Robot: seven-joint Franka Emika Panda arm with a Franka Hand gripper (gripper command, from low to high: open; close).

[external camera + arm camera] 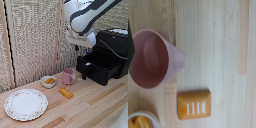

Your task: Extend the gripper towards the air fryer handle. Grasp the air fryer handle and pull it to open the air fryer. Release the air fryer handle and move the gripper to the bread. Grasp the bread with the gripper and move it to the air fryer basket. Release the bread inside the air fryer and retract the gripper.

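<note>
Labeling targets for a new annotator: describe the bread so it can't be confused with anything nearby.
Start at the big black air fryer at the exterior view's right, then go to the pink cup on the wooden table. The bread lies flat just in front of the cup: a golden rectangular block, alone on bare wood, unlike the smaller yellow bits inside the white bowl.

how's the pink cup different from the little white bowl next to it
The pink plastic cup is taller and narrower than the small white bowl, which sits low and wide. The cup looks empty in the wrist view; the bowl holds orange-yellow bits. The cup stands nearer the black air fryer, the bowl nearer the floral plate. Both stand upright on the wooden table.
</note>
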